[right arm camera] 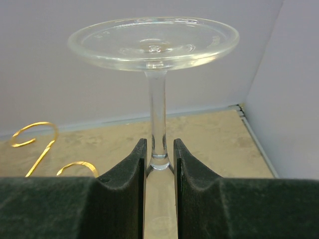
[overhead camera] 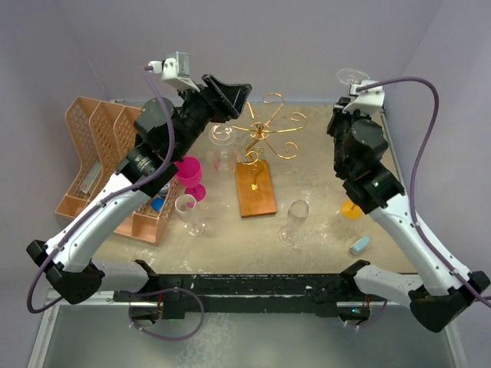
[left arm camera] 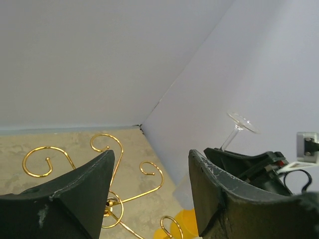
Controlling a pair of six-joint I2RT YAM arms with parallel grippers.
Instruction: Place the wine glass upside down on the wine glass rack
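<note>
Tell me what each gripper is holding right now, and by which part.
The right gripper holds the wine glass by its stem, near the bowl, foot upward. The left gripper is open and holds nothing.

Left fingers [overhead camera: 230,93] beside wine glass rack [overhead camera: 266,136]

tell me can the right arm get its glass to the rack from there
Probably yes. The right tool is shut on the glass by its stem, foot up, and the curls of the rack on that side look free. The left tool, open above the rack's far left, could crowd it.
</note>
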